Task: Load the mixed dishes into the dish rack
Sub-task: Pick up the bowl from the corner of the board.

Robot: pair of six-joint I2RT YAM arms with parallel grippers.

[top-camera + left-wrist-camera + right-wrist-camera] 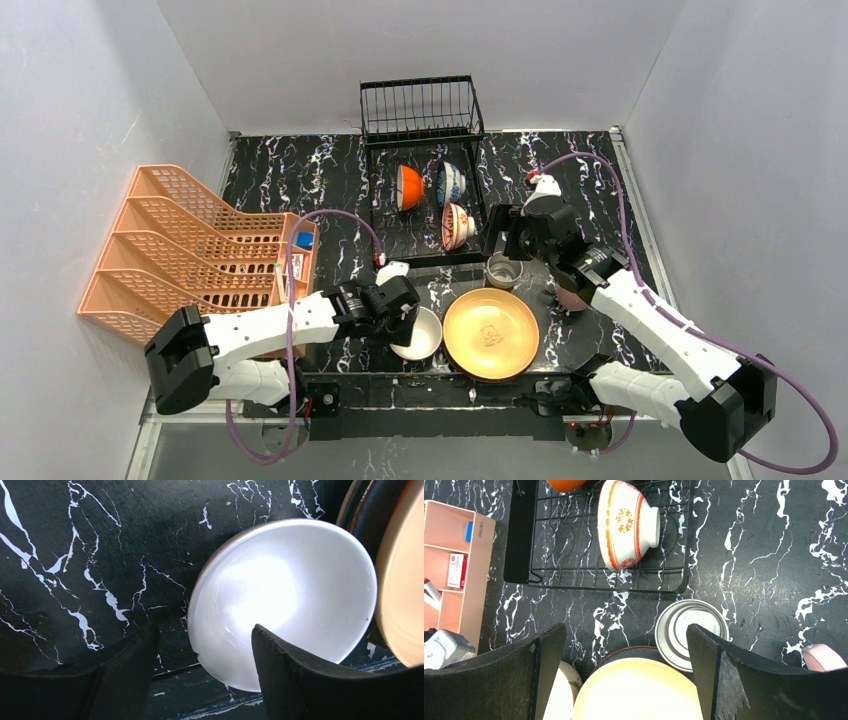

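The black wire dish rack (420, 110) stands at the back and holds an orange bowl (408, 187), a blue-patterned bowl (452, 183) and a red floral bowl (457, 226). On the table in front sit a steel cup (503, 270), a yellow plate (490, 333) and a white bowl (422, 336). A pink mug (821, 657) is half hidden by the right arm. My left gripper (204, 630) is open and straddles the white bowl's (285, 595) near rim, one finger inside, one outside. My right gripper (623, 630) hangs open above the steel cup (681, 627) and yellow plate (639, 690), holding nothing.
An orange plastic lattice rack (190, 250) fills the left side of the table. A dark plate with a red-brown rim (649, 652) lies under the yellow plate. White walls close in the table on three sides.
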